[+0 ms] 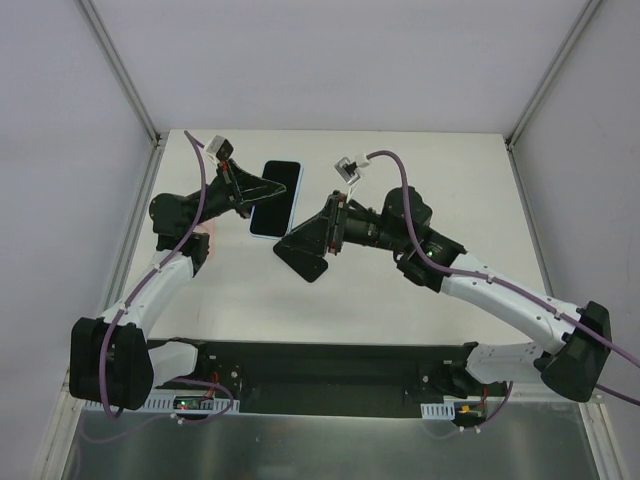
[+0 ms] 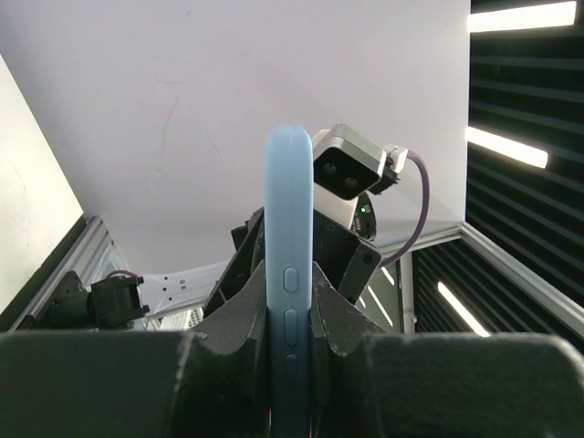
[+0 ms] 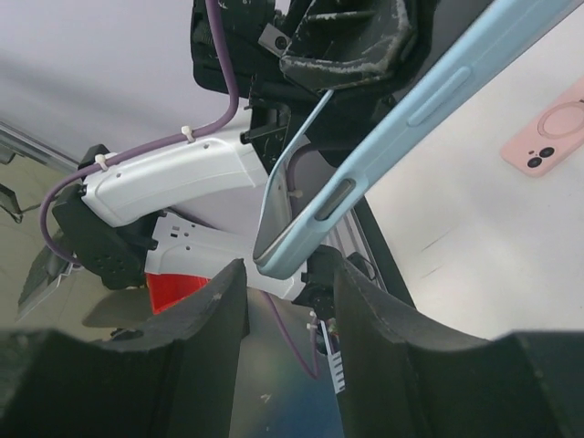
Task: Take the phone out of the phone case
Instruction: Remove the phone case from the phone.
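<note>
Top view: the left gripper [image 1: 262,195] holds the cased phone [image 1: 284,182] over the table [image 1: 420,160], with the right gripper [image 1: 288,244] just beside its near end.

Left wrist: the fingers [image 2: 228,342] clamp the case [image 2: 290,274] edgewise.

Right wrist: the fingers [image 3: 214,315] are spread, and the case's corner [image 3: 283,260] sits between them with gaps on both sides. A pink case [image 3: 546,146] lies well apart.

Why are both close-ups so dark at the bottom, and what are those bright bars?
Left wrist: the left gripper, unlit and close, fills the bottom; light strips blow out. Right wrist: the right gripper likewise, blue phone case sharp. Top external: even light.
</note>
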Available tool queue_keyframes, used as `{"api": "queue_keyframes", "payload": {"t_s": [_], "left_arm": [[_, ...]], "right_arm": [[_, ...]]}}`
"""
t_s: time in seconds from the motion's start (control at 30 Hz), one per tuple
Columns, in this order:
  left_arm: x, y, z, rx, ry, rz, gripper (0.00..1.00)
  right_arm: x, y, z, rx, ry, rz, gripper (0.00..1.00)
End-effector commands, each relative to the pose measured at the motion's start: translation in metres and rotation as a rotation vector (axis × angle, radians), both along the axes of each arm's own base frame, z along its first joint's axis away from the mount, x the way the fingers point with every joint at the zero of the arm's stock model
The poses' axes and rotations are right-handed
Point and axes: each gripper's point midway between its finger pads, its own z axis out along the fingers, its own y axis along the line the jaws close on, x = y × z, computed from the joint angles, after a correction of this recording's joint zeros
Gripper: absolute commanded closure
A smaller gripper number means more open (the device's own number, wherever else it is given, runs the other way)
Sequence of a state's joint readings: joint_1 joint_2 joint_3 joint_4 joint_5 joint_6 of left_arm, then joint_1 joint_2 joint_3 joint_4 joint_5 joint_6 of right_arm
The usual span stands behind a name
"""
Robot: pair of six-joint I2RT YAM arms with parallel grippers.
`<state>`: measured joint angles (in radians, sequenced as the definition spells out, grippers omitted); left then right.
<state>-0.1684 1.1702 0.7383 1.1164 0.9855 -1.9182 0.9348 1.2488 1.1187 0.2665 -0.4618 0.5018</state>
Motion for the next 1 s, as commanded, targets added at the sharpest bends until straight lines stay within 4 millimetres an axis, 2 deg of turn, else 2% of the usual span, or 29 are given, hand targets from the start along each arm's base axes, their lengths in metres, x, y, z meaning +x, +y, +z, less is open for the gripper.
{"api": "queue_keyframes", "payload": {"t_s": [0.0,0.17,0.23,0.27,0.3,0.37,0.5,0.8,0.97], "left_arm": [[-0.016,0.007,0.031,-0.039,-0.127,0.031,1.00],[-0.012,0.012,0.031,-0.056,-0.118,0.112,1.00],[-0.010,0.014,0.027,-0.057,-0.106,0.132,1.00],[-0.011,0.015,0.028,-0.064,-0.105,0.140,1.00],[-0.008,0.017,0.024,-0.075,-0.088,0.162,1.00],[-0.008,0.018,0.023,-0.083,-0.079,0.173,1.00],[-0.005,0.019,0.019,-0.093,-0.060,0.188,1.00],[-0.002,0.021,0.018,-0.099,-0.053,0.197,1.00],[-0.002,0.023,0.018,-0.103,-0.050,0.200,1.00]], "right_arm": [[0.001,-0.009,0.028,0.148,0.004,-0.030,0.56],[0.010,-0.007,0.016,0.269,0.111,-0.075,0.63],[0.016,-0.009,0.017,0.341,0.170,-0.099,0.63],[0.017,-0.013,0.028,0.412,0.151,-0.104,0.63],[0.019,-0.011,0.019,0.420,0.184,-0.106,0.62],[0.017,-0.012,0.025,0.478,0.173,-0.100,0.59],[0.018,-0.008,0.025,0.498,0.169,-0.103,0.58],[0.016,-0.018,0.034,0.562,0.129,-0.119,0.57],[0.015,-0.015,0.037,0.563,0.125,-0.110,0.57]]}}
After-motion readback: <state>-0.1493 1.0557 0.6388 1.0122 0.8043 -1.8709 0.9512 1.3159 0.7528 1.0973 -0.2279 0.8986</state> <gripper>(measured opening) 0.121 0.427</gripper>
